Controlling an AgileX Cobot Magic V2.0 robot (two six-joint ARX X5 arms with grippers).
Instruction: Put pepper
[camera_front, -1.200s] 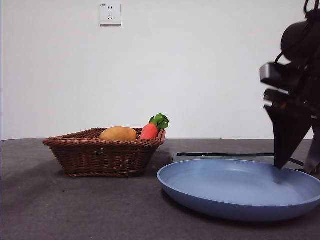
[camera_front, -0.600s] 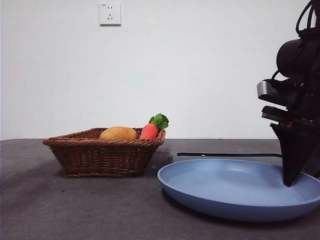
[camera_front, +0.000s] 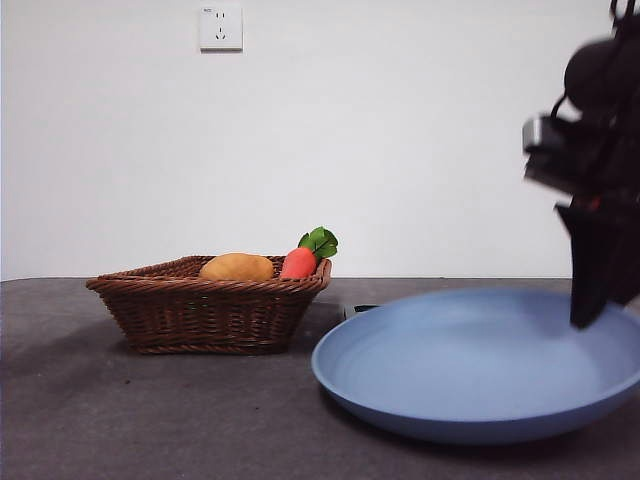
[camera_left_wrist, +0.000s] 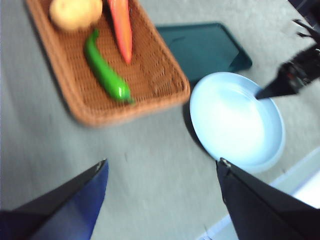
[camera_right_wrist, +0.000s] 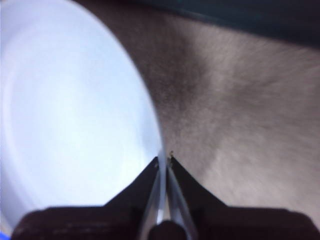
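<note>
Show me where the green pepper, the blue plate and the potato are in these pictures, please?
pepper (camera_left_wrist: 106, 74): left wrist view, middle of its green body, lying in the basket.
blue plate (camera_front: 470, 372): front view, bare inner surface.
potato (camera_front: 236, 267): front view, middle of its tan top showing above the basket rim.

A potato (camera_front: 237, 267) and a carrot (camera_front: 298, 262) are seen in a basket (camera_front: 205, 312); a blue plate (camera_front: 470, 375) seems tilted beside it.
</note>
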